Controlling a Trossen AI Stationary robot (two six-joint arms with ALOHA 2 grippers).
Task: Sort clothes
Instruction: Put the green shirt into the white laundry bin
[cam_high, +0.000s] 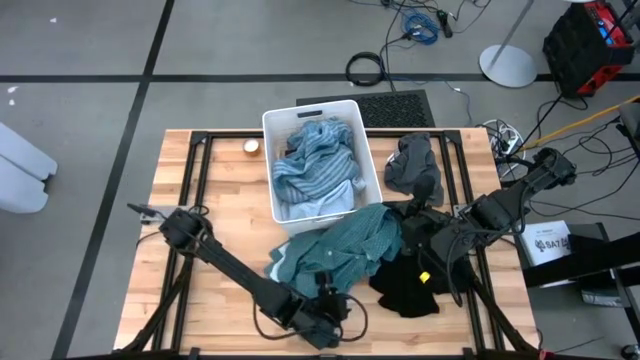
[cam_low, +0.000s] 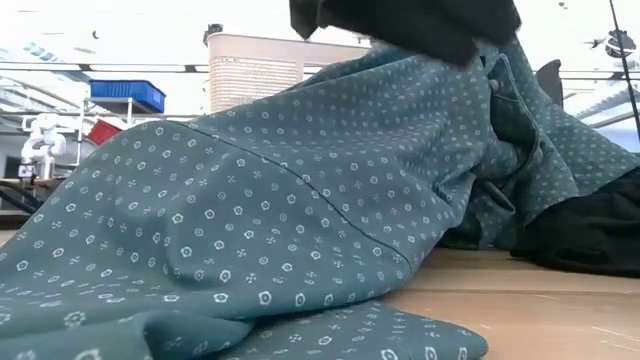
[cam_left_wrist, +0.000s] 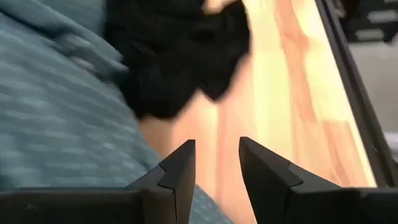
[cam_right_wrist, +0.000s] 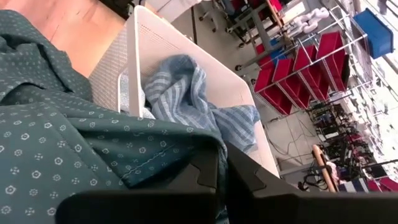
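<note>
Wooden slatted table (cam_high: 200, 170) carrying a white rectangular plastic bin (cam_high: 268, 160) at its far middle, filled with a blue-grey striped fabric garment (cam_high: 315, 160) over a light blue piece (cam_high: 320, 205). Sprawled just in front of the bin, touching its near wall: a teal green patterned shirt (cam_high: 335, 250). Beside the shirt, on the right: a black garment (cam_high: 405, 285). Right of the bin: a dark grey crumpled piece (cam_high: 412, 165). Right gripper (cam_right_wrist: 222, 163) at the shirt's right edge, fingers pinched almost together with teal fabric between them. Left gripper (cam_left_wrist: 217, 163) low at the shirt's near edge, fingers slightly parted, holding nothing.
</note>
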